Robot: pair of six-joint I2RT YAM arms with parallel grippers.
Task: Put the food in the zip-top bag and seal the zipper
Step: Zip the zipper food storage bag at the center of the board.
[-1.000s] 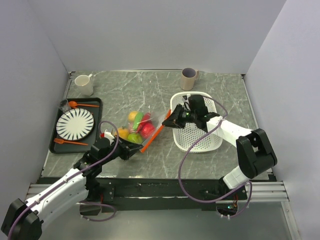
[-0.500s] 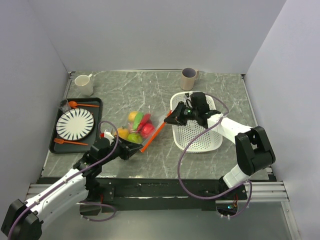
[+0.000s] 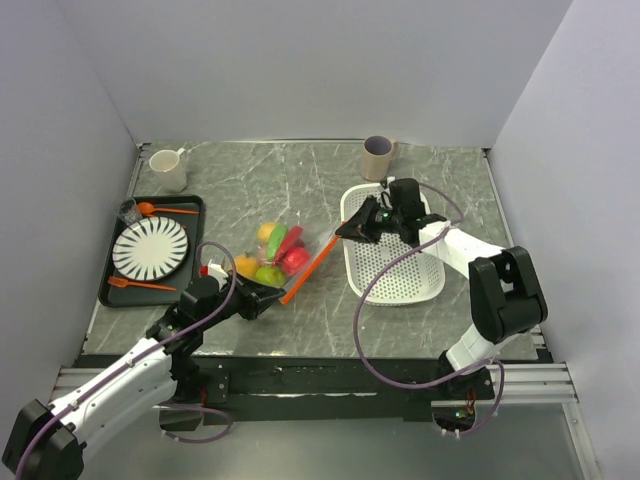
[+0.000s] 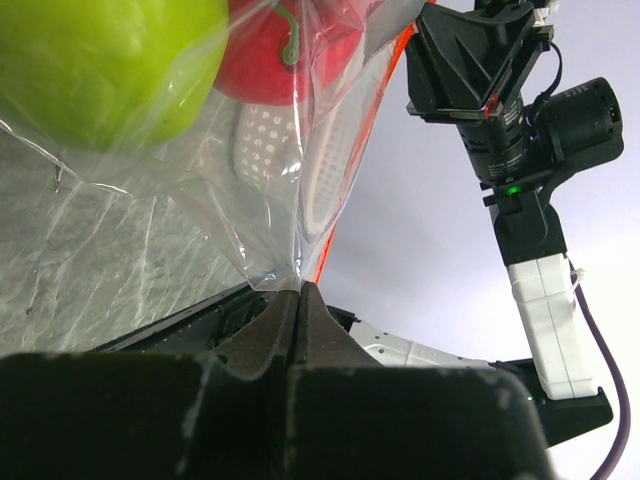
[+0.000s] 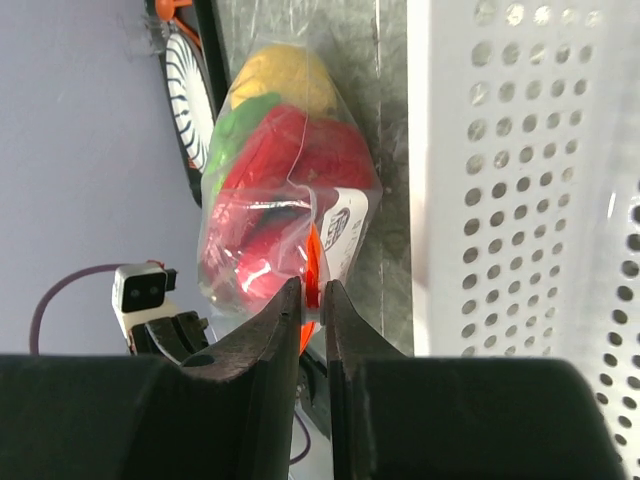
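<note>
The clear zip-top bag lies mid-table with the food inside: red, green and yellow toy pieces. Its orange-red zipper runs diagonally along the right edge. My left gripper is shut on the bag's near corner; the left wrist view shows the film pinched at the tips, with a green fruit above. My right gripper is shut on the zipper's far end; in the right wrist view the jaws clamp the white slider and orange strip.
A white perforated basket lies right under my right arm. A black tray at the left holds a striped plate, an orange spoon and a fork. A white mug and a beige cup stand at the back.
My right gripper has slid up and to the right along the zipper, drawing the strip taut toward the basket. The left gripper has held its place on the bag corner.
</note>
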